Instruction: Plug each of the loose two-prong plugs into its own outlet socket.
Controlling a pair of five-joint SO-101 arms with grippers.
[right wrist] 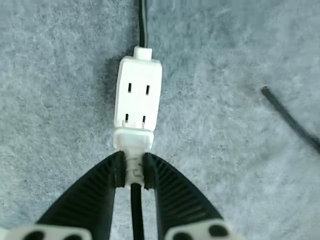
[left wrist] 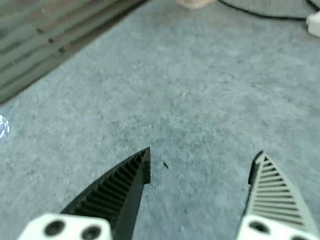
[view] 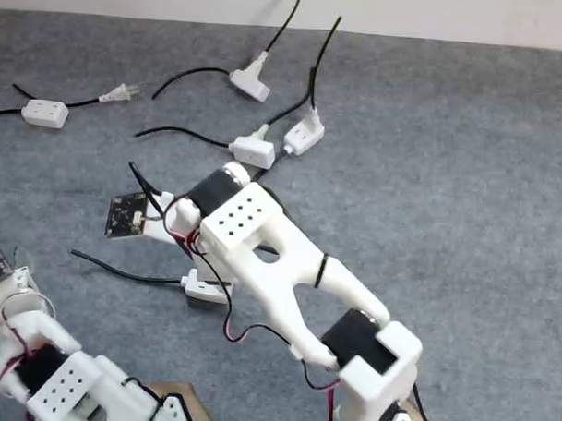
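Note:
My right gripper (right wrist: 133,162) is shut on a white two-prong plug (right wrist: 132,141) by its neck, where the black cord leaves it. The plug's face sits against the end of a white outlet block (right wrist: 139,95), which has two pairs of slots on top and its own black cord running away. In the high view this pair (view: 204,289) lies on the grey carpet, partly under the right arm (view: 261,242). My left gripper (left wrist: 204,153) hangs open over bare carpet at the near left, holding nothing.
Farther off lie another outlet block (view: 44,114) with a loose plug (view: 119,94) beside it, a corded white plug (view: 250,84), and two white connectors (view: 253,151) (view: 304,134) close together. A black cord (view: 122,271) trails left.

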